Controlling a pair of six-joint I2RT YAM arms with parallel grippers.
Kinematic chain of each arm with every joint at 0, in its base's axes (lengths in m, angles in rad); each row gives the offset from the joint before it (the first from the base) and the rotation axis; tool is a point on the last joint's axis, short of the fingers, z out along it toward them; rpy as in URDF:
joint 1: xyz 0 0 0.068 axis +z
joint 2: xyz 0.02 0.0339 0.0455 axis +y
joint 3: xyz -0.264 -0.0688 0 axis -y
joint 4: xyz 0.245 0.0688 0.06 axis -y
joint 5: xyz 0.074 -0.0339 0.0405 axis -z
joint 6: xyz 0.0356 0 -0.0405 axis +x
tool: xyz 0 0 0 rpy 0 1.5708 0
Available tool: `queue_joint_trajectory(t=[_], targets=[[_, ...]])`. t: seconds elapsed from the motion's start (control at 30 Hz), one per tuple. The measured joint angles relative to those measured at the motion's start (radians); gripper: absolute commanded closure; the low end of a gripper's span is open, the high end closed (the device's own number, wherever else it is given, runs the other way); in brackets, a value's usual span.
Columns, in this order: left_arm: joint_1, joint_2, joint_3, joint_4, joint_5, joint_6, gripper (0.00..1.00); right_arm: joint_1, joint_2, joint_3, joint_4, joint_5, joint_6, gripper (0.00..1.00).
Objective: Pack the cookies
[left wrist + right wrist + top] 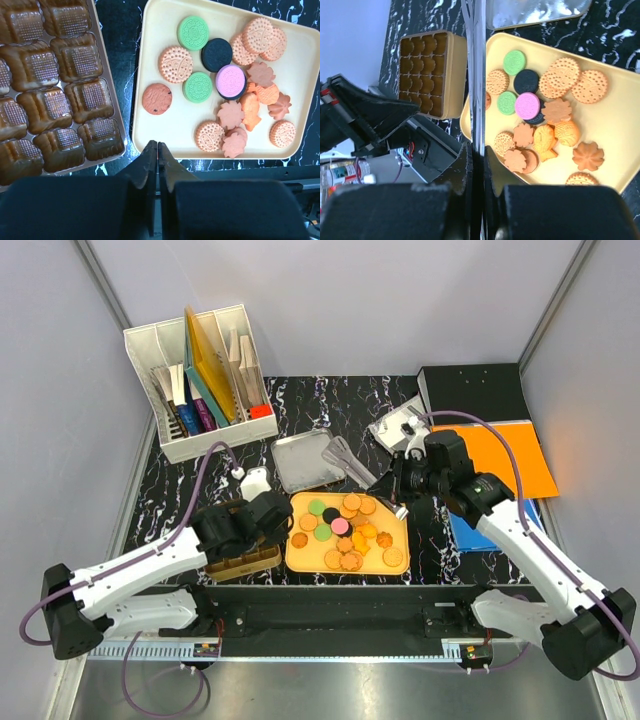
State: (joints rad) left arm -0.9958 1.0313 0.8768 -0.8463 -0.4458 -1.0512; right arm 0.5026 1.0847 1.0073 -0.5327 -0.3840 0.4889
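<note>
The cookies (345, 528) lie in a pile on a yellow tray (300, 552): tan discs, green (193, 32), black (217, 54), pink (230, 81), a chocolate-chip one (156, 98), and flower and fish shapes (547, 142). An empty brown compartment tray (50, 90) lies left of it, partly under my left arm (248, 562). My left gripper (158, 147) is shut and empty, at the yellow tray's near-left edge (278, 516). My right gripper (479, 150) is shut on a thin metal tool (476, 60), seen edge-on, above the tray's far-right corner (392, 490).
A metal tin lid (305, 462) lies behind the yellow tray. A white organizer with books (205, 375) stands at the back left. A black box (470, 390), an orange folder (515, 455) and a blue notebook (490, 530) are on the right.
</note>
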Motion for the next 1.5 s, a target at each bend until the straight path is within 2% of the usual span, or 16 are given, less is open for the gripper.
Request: queue_joint_trajectory(t=[0.1,0.13,0.2,0.23,0.27,0.33,0.47,0.53,0.73,0.83,1.13,1.27,1.33,1.37,1.5], targets=[[0.000,-0.008,0.000,-0.002,0.000,-0.002,0.79,0.012,-0.021,-0.024,-0.008,0.063,0.021,1.00],[0.000,-0.010,0.000,-0.002,0.000,0.001,0.68,0.018,-0.031,-0.027,-0.022,0.089,0.019,1.00],[0.000,-0.011,0.000,-0.003,0.000,0.012,0.57,0.032,-0.039,-0.011,-0.079,0.139,0.005,1.00],[0.000,-0.011,0.000,-0.004,0.001,0.022,0.48,0.039,-0.027,0.012,-0.121,0.162,-0.006,0.98],[0.000,-0.011,0.001,-0.006,0.002,0.031,0.44,0.053,-0.004,0.043,-0.166,0.193,-0.020,0.91],[0.000,-0.011,0.007,-0.011,0.003,0.053,0.38,0.102,0.065,0.111,-0.254,0.269,-0.041,0.87],[0.000,-0.011,0.029,-0.016,0.004,0.087,0.37,0.238,0.165,0.167,-0.385,0.410,-0.049,0.82],[0.000,-0.013,0.035,-0.016,0.003,0.092,0.37,0.274,0.175,0.167,-0.438,0.449,-0.046,0.76],[0.000,-0.023,0.038,-0.021,0.003,0.097,0.37,0.289,0.166,0.167,-0.538,0.533,-0.025,0.59],[0.000,-0.023,0.038,-0.025,0.003,0.098,0.37,0.293,0.146,0.168,-0.558,0.550,-0.015,0.54],[0.000,-0.023,0.038,-0.029,0.003,0.098,0.37,0.327,0.108,0.184,-0.597,0.550,0.001,0.50],[0.000,-0.034,0.038,-0.043,0.000,0.098,0.35,0.378,0.104,0.187,-0.621,0.549,0.016,0.48],[0.000,-0.048,0.038,-0.053,-0.005,0.097,0.28,0.416,0.105,0.192,-0.629,0.552,0.028,0.48],[0.000,-0.055,0.038,-0.056,-0.007,0.097,0.17,0.438,0.106,0.196,-0.634,0.553,0.035,0.48],[0.000,-0.095,0.038,-0.074,-0.019,0.087,0.02,0.523,0.120,0.200,-0.644,0.558,0.064,0.47]])
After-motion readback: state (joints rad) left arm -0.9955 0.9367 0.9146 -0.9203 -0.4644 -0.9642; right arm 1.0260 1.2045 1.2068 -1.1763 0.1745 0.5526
